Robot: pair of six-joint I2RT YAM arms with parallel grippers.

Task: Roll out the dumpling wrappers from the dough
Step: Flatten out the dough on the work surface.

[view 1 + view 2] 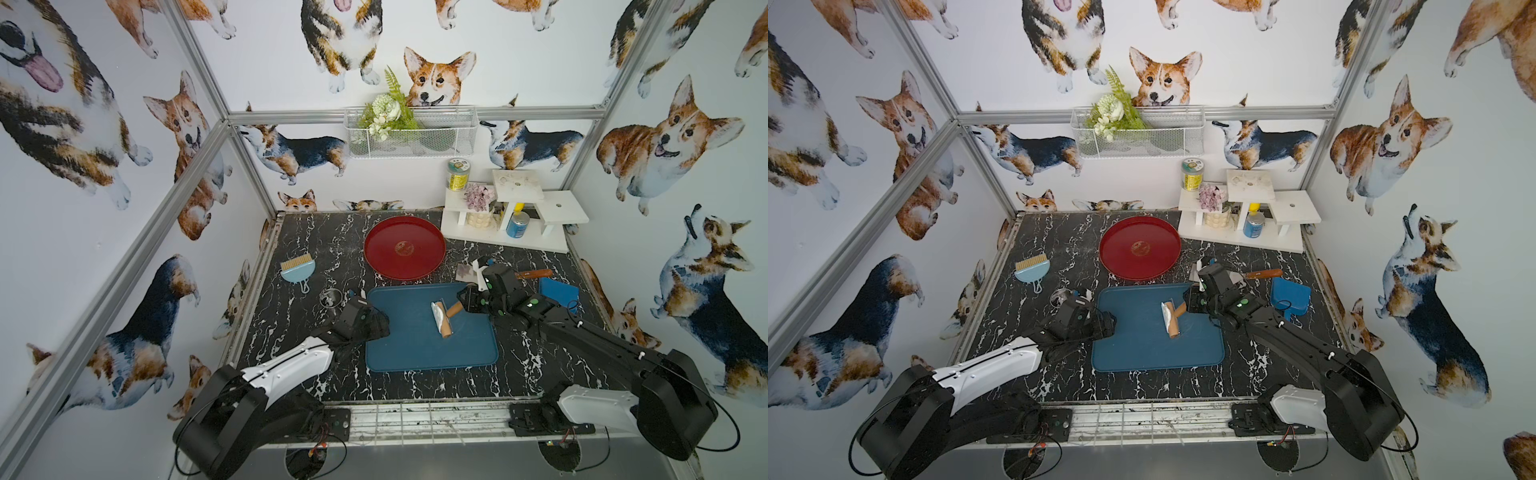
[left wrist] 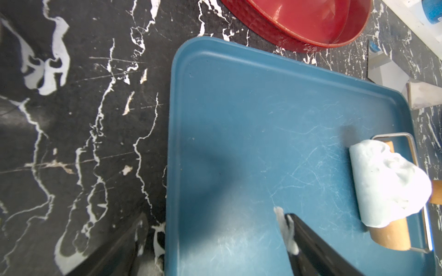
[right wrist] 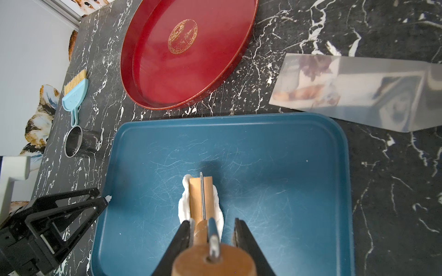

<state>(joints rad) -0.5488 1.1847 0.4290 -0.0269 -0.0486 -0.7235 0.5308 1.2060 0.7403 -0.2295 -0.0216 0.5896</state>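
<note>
Clinging to the roller [image 1: 444, 328], the dough [image 1: 437, 312] is a white sheet wrapped around the barrel's far end, while the near end shows bare wood. Its long axis follows the barrel, running roughly front to back across the blue tray [image 1: 399, 349] and leaning slightly to the right at the near end. In the right wrist view the dough [image 3: 183, 205] bulges out on both sides of the barrel, touching the tray beneath. The wooden handle [image 1: 455, 308] sticks out sideways from the barrel's middle and points right and slightly away, tilted upward into the right gripper [image 1: 466, 300]. Its jaws are clenched on that handle – the right wrist view shows them flanking it closely. The left gripper [image 3: 100, 197] sits low at the tray's left edge, well apart from the roller, with its jaws spread wide and nothing between them. One of its fingertips [image 2: 296, 224] carries a small smear of white dough. Beyond the tray, on the dark marbled worktop [image 1: 291, 345], stands the red plate [image 1: 370, 253] – close to the tray's far edge.
</note>
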